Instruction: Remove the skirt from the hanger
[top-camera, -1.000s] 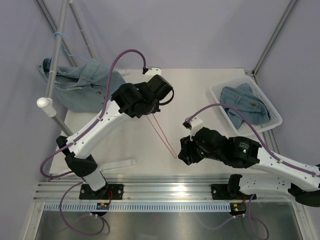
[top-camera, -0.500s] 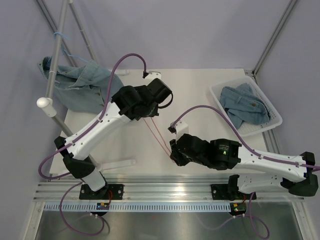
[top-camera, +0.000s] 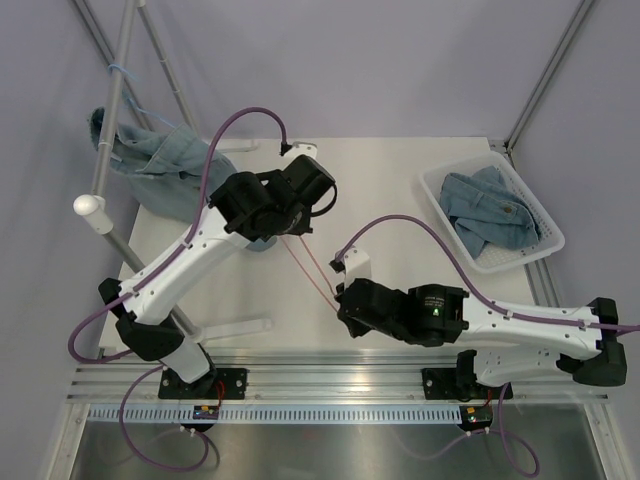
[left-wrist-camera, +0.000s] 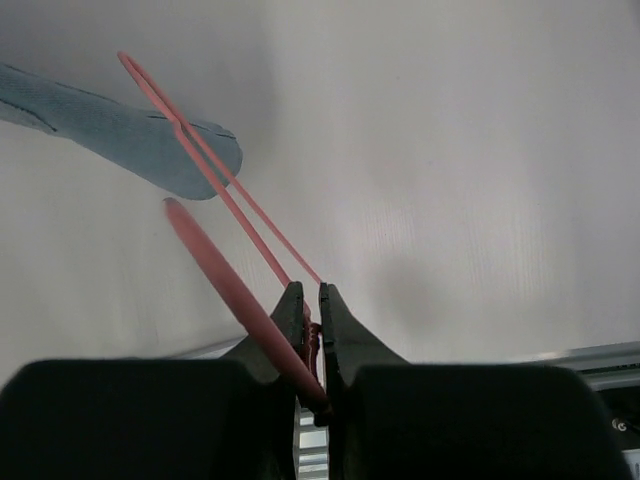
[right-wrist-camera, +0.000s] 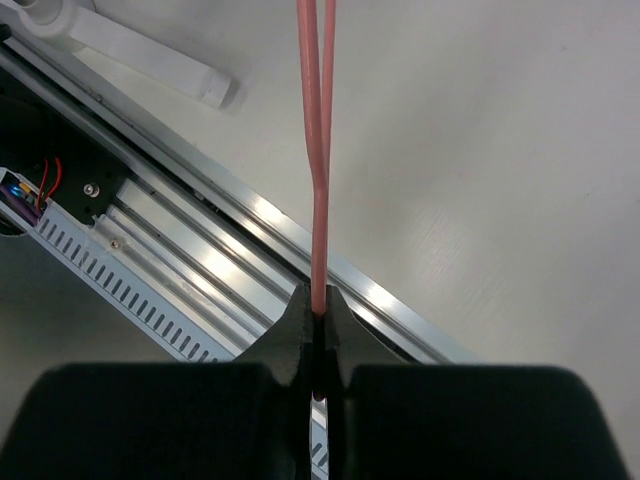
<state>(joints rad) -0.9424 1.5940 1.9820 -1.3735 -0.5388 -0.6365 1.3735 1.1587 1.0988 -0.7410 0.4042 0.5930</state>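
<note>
A bare pink wire hanger stretches over the table between my two grippers, with no cloth on it. My left gripper is shut on the twisted neck of the hanger. My right gripper is shut on the other end of the hanger, close to the front rail. A denim skirt lies in the white basket at the right. Another denim garment hangs on the rack at the back left. In the left wrist view its blue hem lies behind the hanger's far end.
The slanted rack pole and its white end cap stand at the left, over the left arm. A white bar lies near the front edge. The aluminium rail runs along the front.
My right arm has swung left to the hanger's near end and its jaws have shut on it. The left arm has shifted slightly left with the hanger. The denim on the rack has drawn in.
</note>
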